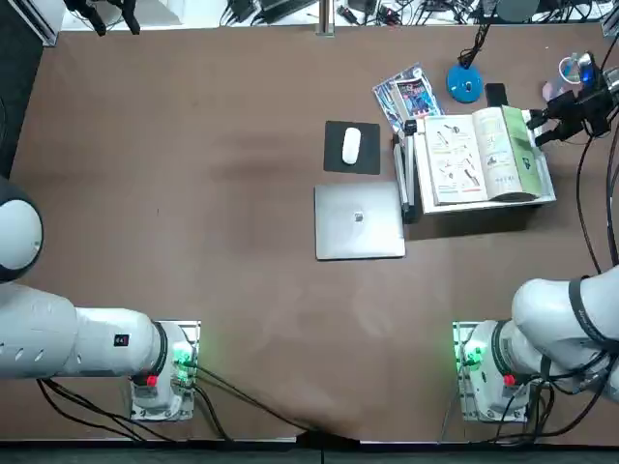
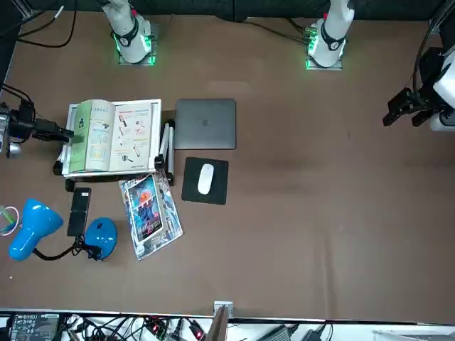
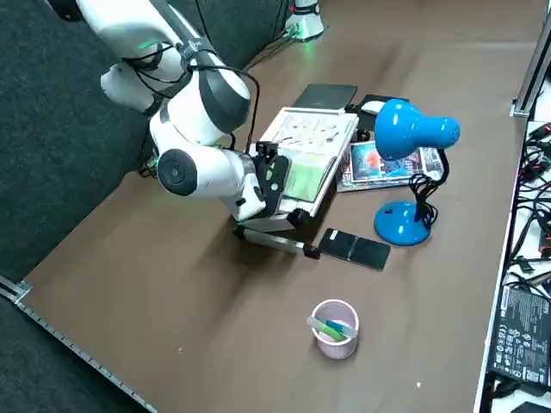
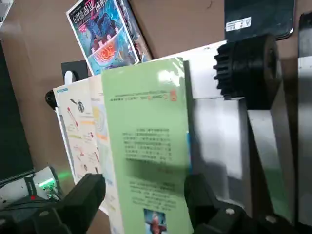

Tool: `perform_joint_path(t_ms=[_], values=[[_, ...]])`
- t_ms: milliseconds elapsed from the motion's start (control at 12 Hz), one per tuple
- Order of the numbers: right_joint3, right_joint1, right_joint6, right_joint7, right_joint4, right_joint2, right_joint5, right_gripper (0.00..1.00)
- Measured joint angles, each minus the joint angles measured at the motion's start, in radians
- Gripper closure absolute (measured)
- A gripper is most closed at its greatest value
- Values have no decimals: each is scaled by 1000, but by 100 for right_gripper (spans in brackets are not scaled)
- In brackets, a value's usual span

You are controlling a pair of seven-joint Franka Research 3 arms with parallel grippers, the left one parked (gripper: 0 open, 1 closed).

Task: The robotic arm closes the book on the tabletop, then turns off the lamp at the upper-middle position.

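Observation:
The book (image 1: 479,155) lies open on a white stand at the table's far right, white illustrated pages up and a green flap (image 4: 146,141) on its right side. My right gripper (image 1: 553,124) hovers at that right edge. It is open in the right wrist view, its gripper (image 4: 144,187) showing the two black fingers on either side of the green flap. In the right side view the gripper (image 3: 280,182) sits against the book (image 3: 312,153). The lamp (image 3: 405,172) stands just beyond the book, with its blue base (image 1: 465,84) on the tabletop (image 1: 193,193).
A blue comic booklet (image 1: 408,95) lies beside the lamp. A black phone (image 3: 355,248) and a pinkish cup (image 3: 334,327) with pens sit near the table's right edge. A closed laptop (image 1: 359,220) and a mouse (image 1: 351,145) on its pad lie left of the book.

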Motion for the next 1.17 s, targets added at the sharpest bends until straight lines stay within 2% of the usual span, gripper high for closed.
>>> perform_joint_path(t_ms=[1167], values=[[1, -12, 16, -84, -2, 66, 54, 0]])
